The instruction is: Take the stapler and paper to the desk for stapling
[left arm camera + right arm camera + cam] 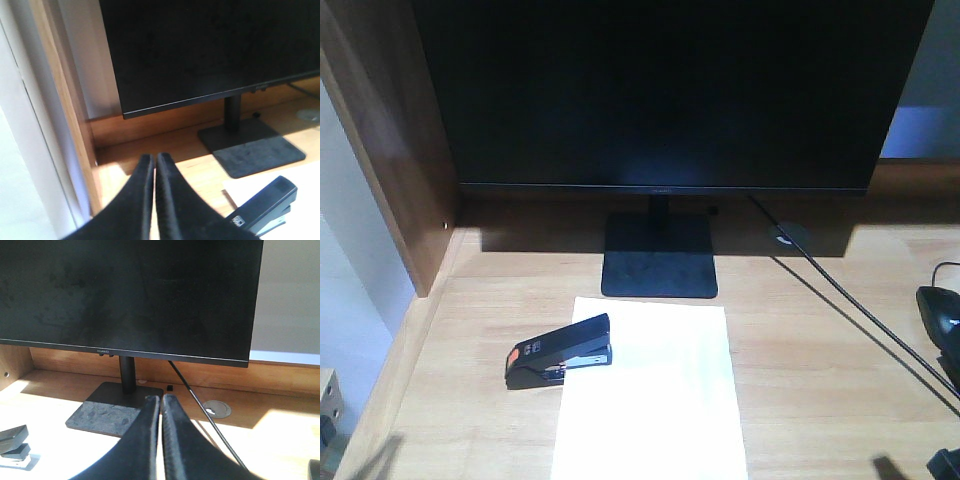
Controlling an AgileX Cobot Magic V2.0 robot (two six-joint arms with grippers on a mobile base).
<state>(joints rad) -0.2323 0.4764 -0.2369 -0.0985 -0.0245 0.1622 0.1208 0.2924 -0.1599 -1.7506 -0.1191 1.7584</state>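
Observation:
The black stapler point(560, 352) with an orange-red patch lies on the light wooden desk point(820, 350), its front end resting on the left edge of the white paper point(655, 395). The paper lies flat in front of the monitor stand. In the left wrist view the stapler point(265, 205) is to the lower right of my left gripper point(155, 159), which is shut and empty. In the right wrist view the stapler point(14, 440) is at the far left, and my right gripper point(161, 399) is shut and empty above the desk. Neither gripper touches anything.
A black monitor point(670, 90) on a square stand point(660, 258) fills the back. A brown side panel point(390, 150) walls the left. A cable point(850, 310) runs diagonally across the right. A black mouse point(940, 310) sits at the right edge, a cable grommet point(787, 235) behind.

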